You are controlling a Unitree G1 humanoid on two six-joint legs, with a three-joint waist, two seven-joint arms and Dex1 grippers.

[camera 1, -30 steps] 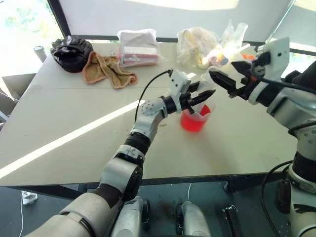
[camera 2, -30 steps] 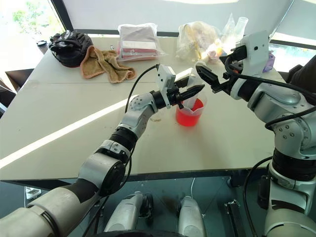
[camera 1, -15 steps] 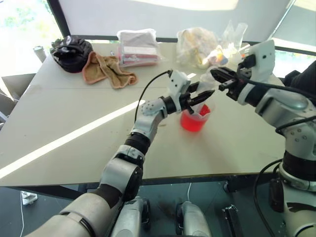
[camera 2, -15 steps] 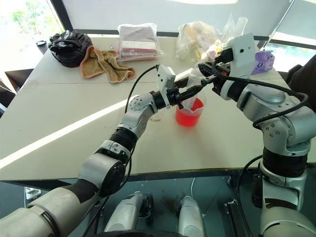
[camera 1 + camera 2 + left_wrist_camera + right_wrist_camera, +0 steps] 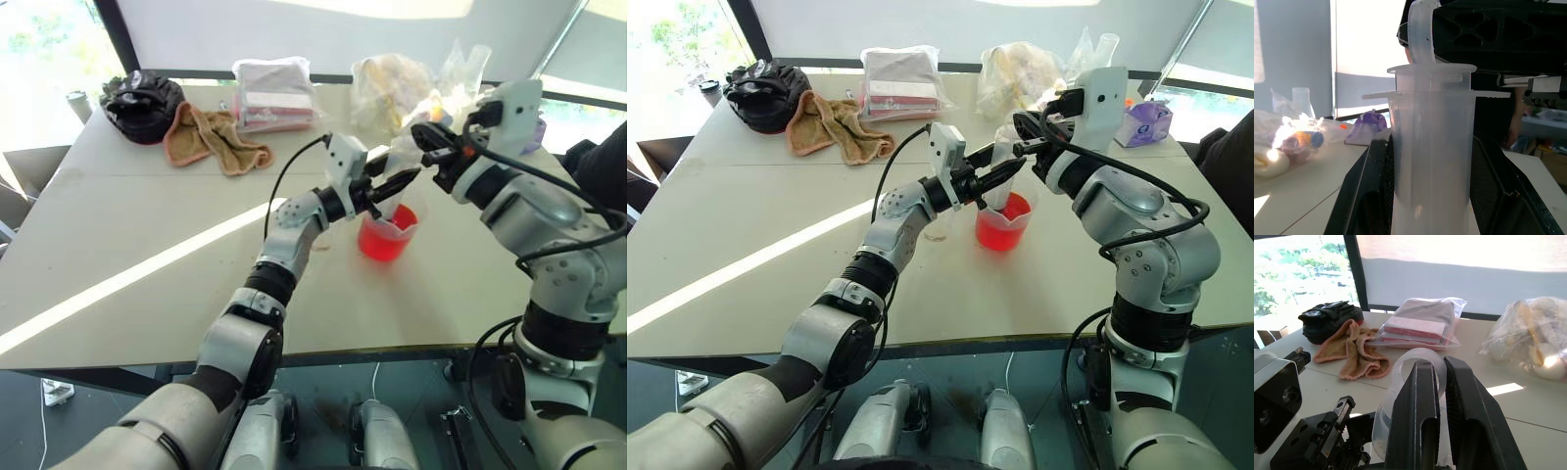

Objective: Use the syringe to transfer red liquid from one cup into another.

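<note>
Both tools clamp the syringe (image 5: pixel 1430 147) — over the beaker (image 5: pixel 388 238).

The right gripper (image 5: pixel 1024 137), wide open a second ago, has moved in toward the left arm. Its fingers have closed on the plunger ring (image 5: pixel 1418 363) of the syringe (image 5: pixel 1431 161).

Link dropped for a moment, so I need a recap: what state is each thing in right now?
Syringe: upright over the beaker, barrel clamped by the left gripper.
Plunger ring: pinched by the shut right gripper.
Beaker: upright on the table, holding red liquid.
Towel: crumpled.
</note>
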